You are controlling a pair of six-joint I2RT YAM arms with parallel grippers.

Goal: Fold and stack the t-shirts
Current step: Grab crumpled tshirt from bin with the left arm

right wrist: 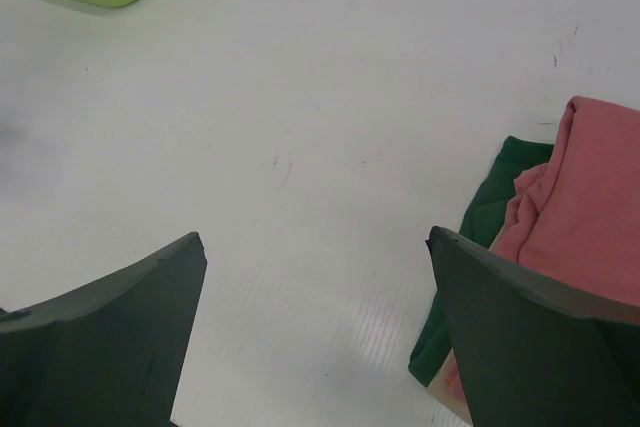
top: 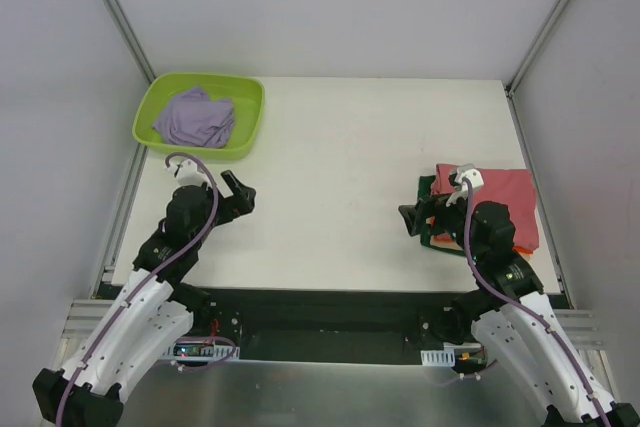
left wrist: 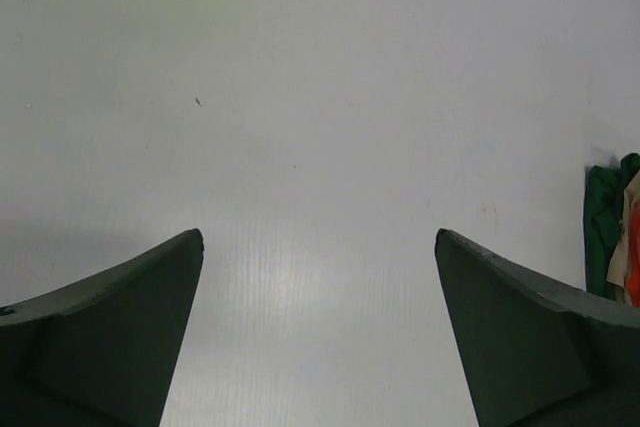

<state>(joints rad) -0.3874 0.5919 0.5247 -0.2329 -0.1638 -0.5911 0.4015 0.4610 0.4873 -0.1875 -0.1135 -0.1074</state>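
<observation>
A white table (top: pixel 350 137) fills a grey-walled cell, seen from above. A lilac t-shirt (top: pixel 195 117) lies crumpled in a lime-green tub (top: pixel 158 97) at the far left corner. At the right edge, a folded red t-shirt (top: pixel 500 202) tops a dark green t-shirt (top: pixel 427 187). The left hand (top: pixel 243 194) hovers near the tub and the right hand (top: pixel 408 219) beside the stack, both above bare table.

The left wrist camera shows its fingers (left wrist: pixel 110 337) spread wide and holding nothing, with a corner of the tub far ahead.

The right wrist camera shows the same: fingers (right wrist: pixel 110 337) wide apart and empty, with the stack just to their right.

The next job appears to be fetching the lilac shirt. The left hand is better placed. It should pinch one edge of cloth rather than the bunch, lift it clear of the rim, and lay it flat mid-table, well away from the stack.
</observation>
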